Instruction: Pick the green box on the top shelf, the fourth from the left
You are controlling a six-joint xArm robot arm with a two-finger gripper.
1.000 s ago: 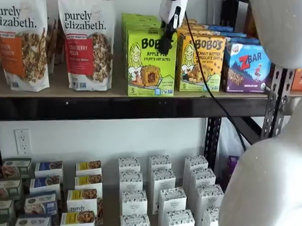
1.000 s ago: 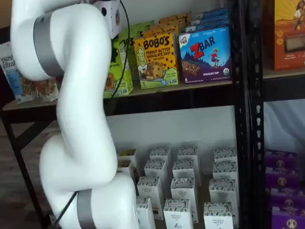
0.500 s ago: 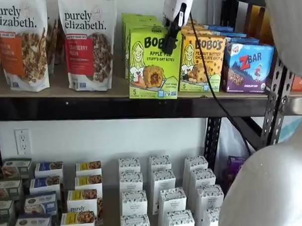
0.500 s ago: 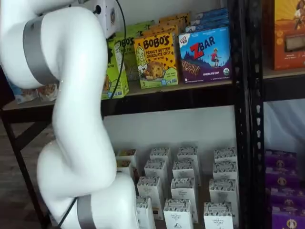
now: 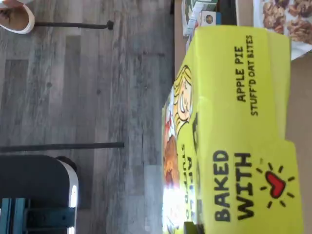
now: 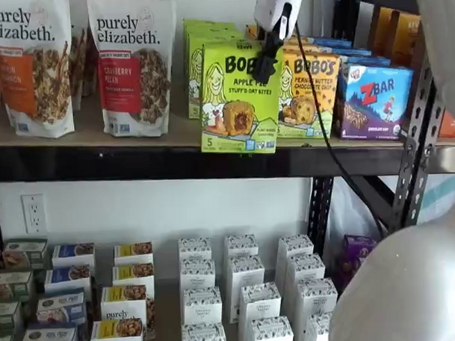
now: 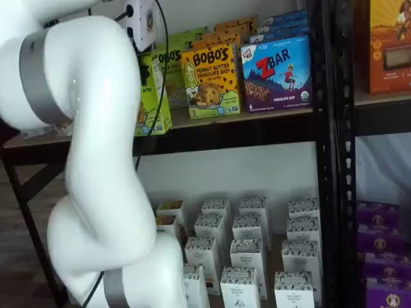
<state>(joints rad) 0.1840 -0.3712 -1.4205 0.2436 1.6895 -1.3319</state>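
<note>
The green box point(image 6: 238, 97) is lime green and reads "Apple Pie Stuff'd Oat Bites". It stands at the front edge of the top shelf point(image 6: 100, 161), ahead of its row. My gripper point(image 6: 267, 61) comes down from above, and its black fingers are shut on the box's top right part. In a shelf view the white arm covers most of the green box point(image 7: 154, 96), leaving only a strip of it showing. In the wrist view the green box point(image 5: 234, 136) fills much of the right half of the frame close up, above the grey wood floor.
More green boxes point(image 6: 208, 35) stand behind the held one. A yellow-orange Bobo's box point(image 6: 308, 93) and a blue ZBar box point(image 6: 374, 98) sit just to its right, and granola bags point(image 6: 134, 61) to its left. White cartons point(image 6: 246, 289) fill the lower shelf. A black upright point(image 7: 327, 128) stands at the right.
The green box has come forward out of its row toward the shelf's front edge and slightly right, with the gripper shut on it the whole time.
</note>
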